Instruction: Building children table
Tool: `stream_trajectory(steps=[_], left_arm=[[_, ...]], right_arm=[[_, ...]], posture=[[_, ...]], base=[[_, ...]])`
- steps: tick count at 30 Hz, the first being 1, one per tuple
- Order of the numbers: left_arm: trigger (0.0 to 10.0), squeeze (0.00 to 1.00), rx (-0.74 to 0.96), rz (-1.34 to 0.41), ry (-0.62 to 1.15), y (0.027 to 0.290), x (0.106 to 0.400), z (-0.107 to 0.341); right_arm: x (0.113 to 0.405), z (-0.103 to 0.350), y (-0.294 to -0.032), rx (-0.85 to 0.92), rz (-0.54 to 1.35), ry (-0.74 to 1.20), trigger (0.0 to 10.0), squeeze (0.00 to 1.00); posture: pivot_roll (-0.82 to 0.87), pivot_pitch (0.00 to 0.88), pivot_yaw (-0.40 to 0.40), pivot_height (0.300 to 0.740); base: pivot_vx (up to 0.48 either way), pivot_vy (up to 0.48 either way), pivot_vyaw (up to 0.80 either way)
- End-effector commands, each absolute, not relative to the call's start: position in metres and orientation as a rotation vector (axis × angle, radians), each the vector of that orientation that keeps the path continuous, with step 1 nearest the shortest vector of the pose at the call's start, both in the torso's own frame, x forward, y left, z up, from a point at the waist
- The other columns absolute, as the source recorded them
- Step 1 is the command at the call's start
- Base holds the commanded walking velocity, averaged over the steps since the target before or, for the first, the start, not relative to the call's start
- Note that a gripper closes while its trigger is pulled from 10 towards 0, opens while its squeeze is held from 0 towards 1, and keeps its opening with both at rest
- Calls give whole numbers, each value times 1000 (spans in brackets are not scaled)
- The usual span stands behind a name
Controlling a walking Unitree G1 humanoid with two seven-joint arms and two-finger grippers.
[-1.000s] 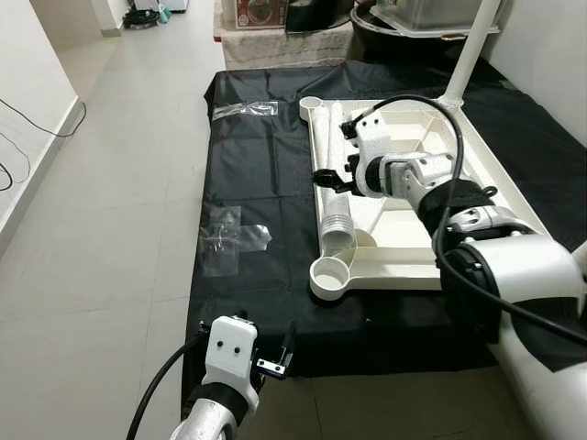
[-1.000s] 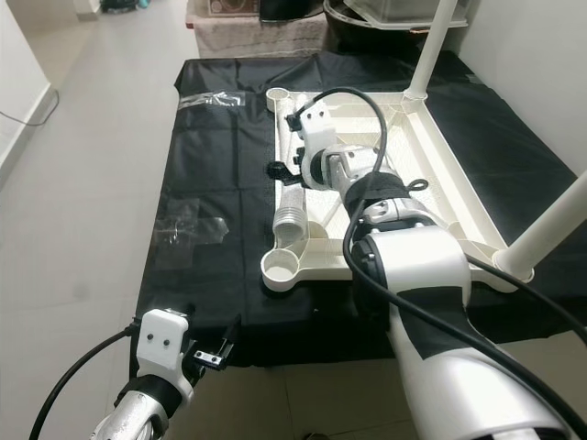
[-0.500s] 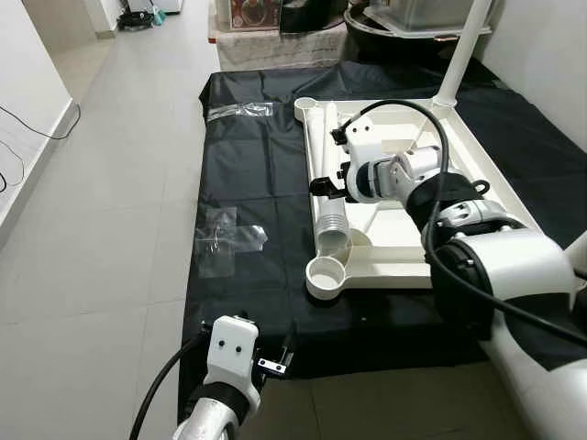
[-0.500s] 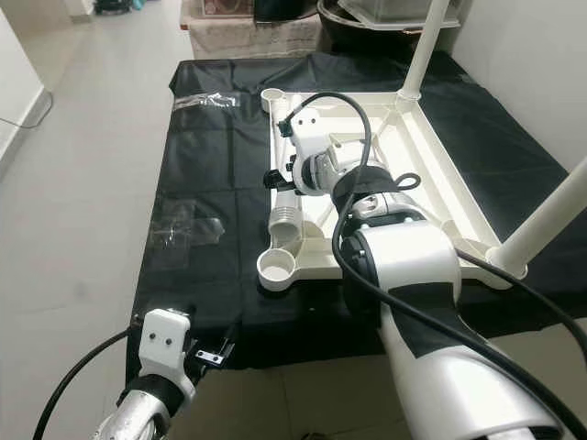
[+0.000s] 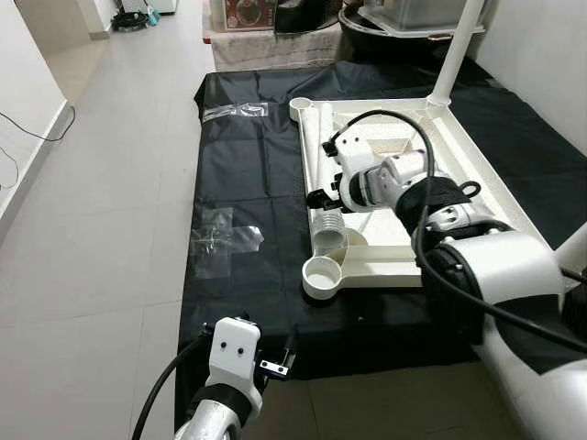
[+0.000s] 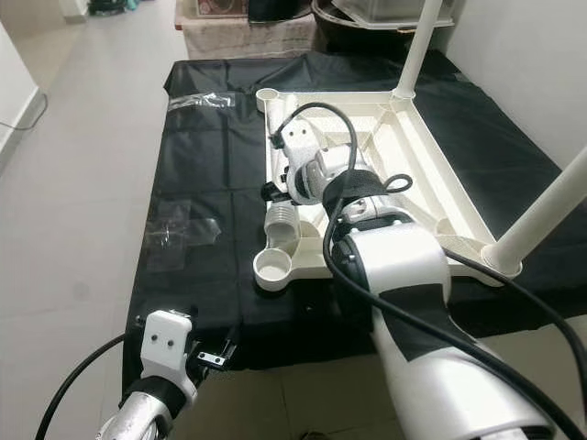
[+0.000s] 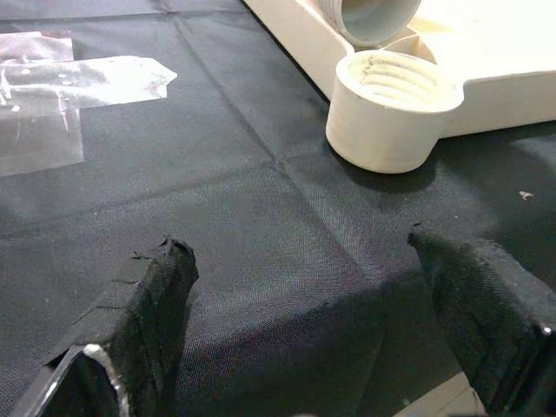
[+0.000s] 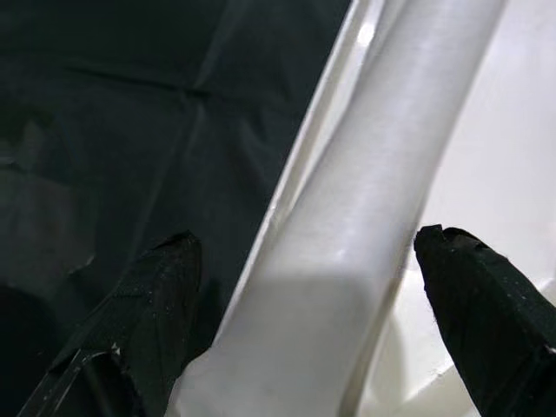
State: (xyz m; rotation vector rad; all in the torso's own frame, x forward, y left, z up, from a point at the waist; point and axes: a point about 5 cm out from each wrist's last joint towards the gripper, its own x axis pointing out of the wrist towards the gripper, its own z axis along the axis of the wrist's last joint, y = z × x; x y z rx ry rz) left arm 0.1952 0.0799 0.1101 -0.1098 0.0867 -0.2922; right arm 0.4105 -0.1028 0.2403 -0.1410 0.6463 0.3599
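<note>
Leg-fitting looks to be the step in hand: the right pincer (image 5: pixel 321 199) hangs over the loose white leg tube (image 5: pixel 316 151), fingers spread to either side of it and not yet clamped, as its wrist view shows. That tube lies along the left rim of the upturned white tabletop (image 5: pixel 459 174), threaded end just beside the near-left corner socket (image 5: pixel 323 274). For a clean grip I would close squarely across the tube, well back from the thread, so the end stays free to stand up and screw into the socket. The rim is raised, so lift before swinging. Black sheet (image 5: pixel 248 174) to the left gives open room; an upright fitted leg (image 5: pixel 456 50) crowds the far right corner. The left pincer (image 7: pixel 321 313) hovers low at the sheet's near edge, fingers apart, holding nothing
</note>
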Motion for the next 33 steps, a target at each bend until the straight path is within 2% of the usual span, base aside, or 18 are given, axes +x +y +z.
stream_trajectory(steps=[1,18,19,20,21,22,23,33], left_arm=[[10000,0,-108,-285,96,79,192,109],[10000,0,-122,-278,96,76,189,111],[10000,0,-123,-278,97,76,189,112],[10000,0,-123,-278,97,76,189,112],[10000,0,-124,-277,97,75,189,112],[10000,0,-124,-277,97,75,189,112],[10000,0,-125,-277,97,75,188,112],[10000,0,-124,-274,99,75,188,112]], right_arm=[[408,232,-98,-155,380,683,10000,0],[404,223,-91,-219,413,735,10000,0],[404,222,-91,-227,413,737,4980,0],[404,222,-91,-227,413,737,4980,0],[403,222,-91,-230,417,741,1490,0],[403,222,-91,-230,417,741,1490,0],[403,222,-91,-235,416,742,0,0],[402,219,-88,-241,431,747,0,0]], posture=[[-85,126,-57,740],[-94,145,-70,740],[-96,146,-72,740],[-96,146,-72,740],[-95,147,-73,740],[-95,147,-73,740],[-95,147,-73,740],[-93,152,-73,740]], base=[[0,0,0],[0,0,0],[0,0,0],[0,0,0],[0,0,0],[0,0,0],[0,0,0],[0,0,0]])
